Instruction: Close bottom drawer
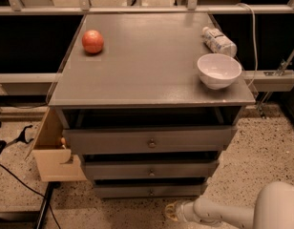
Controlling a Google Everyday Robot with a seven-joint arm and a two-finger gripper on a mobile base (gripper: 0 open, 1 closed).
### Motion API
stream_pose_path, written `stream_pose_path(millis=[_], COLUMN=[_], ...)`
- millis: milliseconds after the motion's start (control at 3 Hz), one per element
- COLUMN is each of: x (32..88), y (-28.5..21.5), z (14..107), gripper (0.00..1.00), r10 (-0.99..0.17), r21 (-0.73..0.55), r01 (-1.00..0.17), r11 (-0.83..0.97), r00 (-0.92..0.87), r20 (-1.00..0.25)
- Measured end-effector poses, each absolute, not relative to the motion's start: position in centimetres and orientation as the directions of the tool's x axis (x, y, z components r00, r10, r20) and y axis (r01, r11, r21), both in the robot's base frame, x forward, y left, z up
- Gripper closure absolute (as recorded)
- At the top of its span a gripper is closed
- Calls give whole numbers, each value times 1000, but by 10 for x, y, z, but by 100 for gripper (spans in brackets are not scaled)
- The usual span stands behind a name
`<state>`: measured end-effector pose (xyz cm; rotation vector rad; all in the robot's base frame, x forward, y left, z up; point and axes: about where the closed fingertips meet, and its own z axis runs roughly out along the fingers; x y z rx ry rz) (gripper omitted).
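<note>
1. Three grey drawers stack beneath the counter [147,61]; the bottom drawer [149,191], the narrowest, sits at lower centre of the frame with a dark gap above its front.
2. At the bottom edge, the hand [172,212] hangs just below and right of that drawer's knob, close to the speckled floor [261,166]; whether it is spread or pressed together cannot be told.
3. White arm [218,214]: enters from the lower right corner.
4. Counter load: red ball [92,41] upper left; white bowl [219,70] and lying bottle [218,41] at right.
</note>
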<state>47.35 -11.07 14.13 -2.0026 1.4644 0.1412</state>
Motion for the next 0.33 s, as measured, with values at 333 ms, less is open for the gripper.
stream_pose_path(millis=[333], x=[473], y=[-111], z=[141], gripper=[74], r10=[-816], r21=[-432], r01=[-886], r11=[-170], r00=[372], r20=[-442])
